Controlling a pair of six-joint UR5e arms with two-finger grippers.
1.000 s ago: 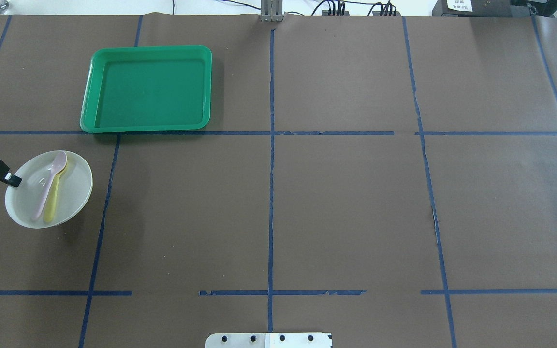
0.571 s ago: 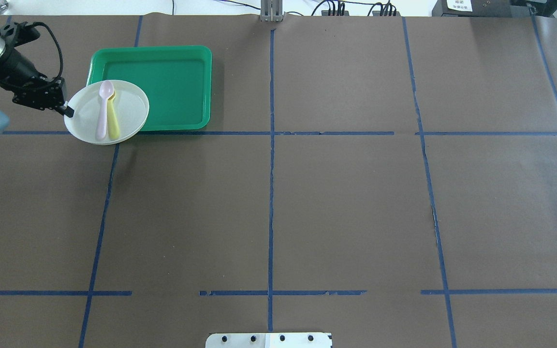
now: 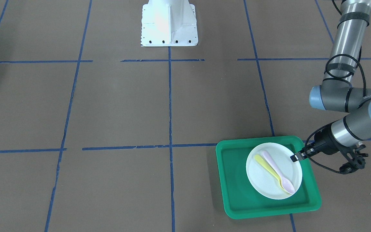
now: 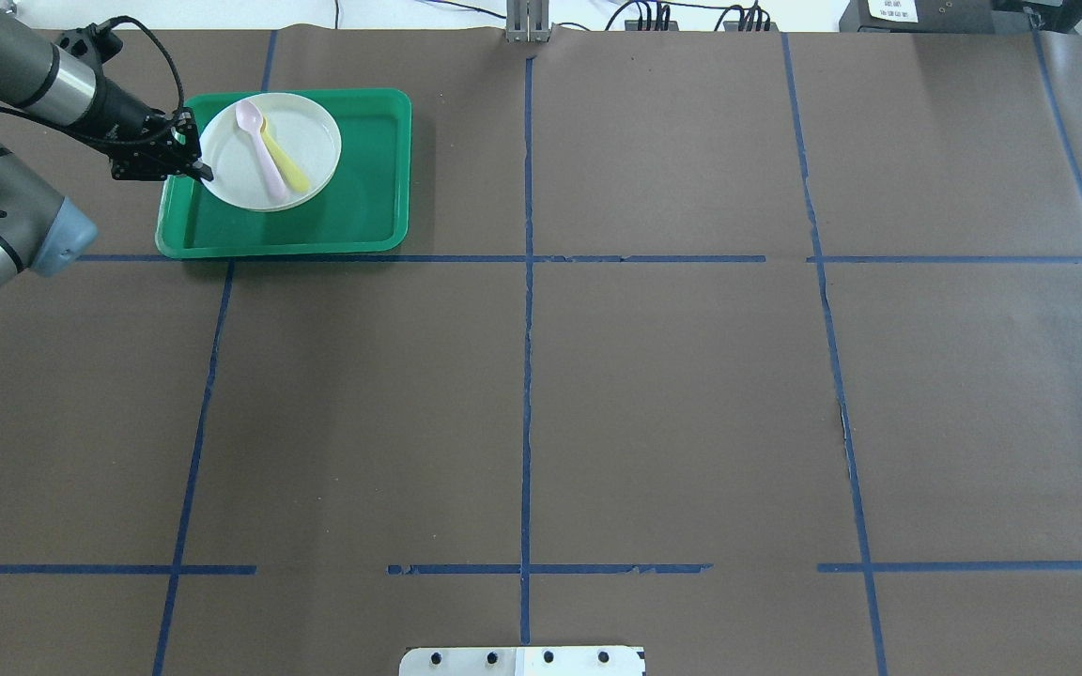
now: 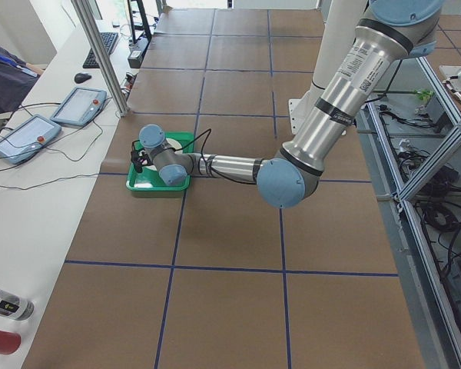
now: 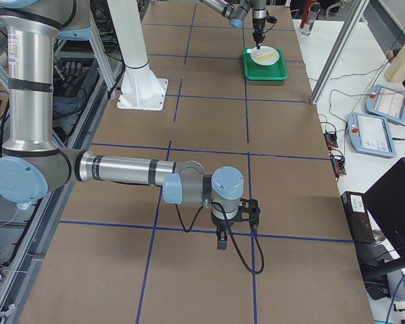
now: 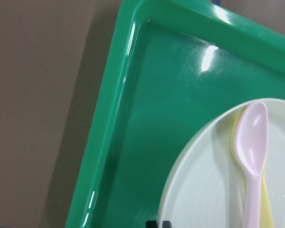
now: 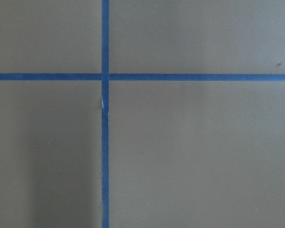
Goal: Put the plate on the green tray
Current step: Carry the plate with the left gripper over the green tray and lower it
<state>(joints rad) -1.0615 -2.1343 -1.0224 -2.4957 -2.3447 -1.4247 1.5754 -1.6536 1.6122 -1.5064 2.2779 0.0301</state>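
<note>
The small white plate (image 4: 308, 127) is over the back left part of the green tray (image 4: 353, 207), with a pink spoon (image 4: 259, 155) and a yellow spoon (image 4: 287, 169) lying on it. My left gripper (image 4: 203, 172) is shut on the plate's left rim. In the front-facing view the plate (image 3: 266, 182) is inside the tray's (image 3: 237, 183) outline, with the gripper (image 3: 293, 158) at its rim. The left wrist view shows the plate (image 7: 204, 190) close above the tray floor (image 7: 133, 118). My right gripper (image 6: 221, 241) shows only in the right side view; I cannot tell its state.
Brown paper with blue tape lines covers the table. The robot's white base (image 3: 168, 24) stands at the near edge in the middle. The right arm (image 6: 121, 169) hangs low over the table's far right end, away from the tray.
My left gripper has carried the plate with both spoons from the table's left edge forward and to the right, to over the green tray.
</note>
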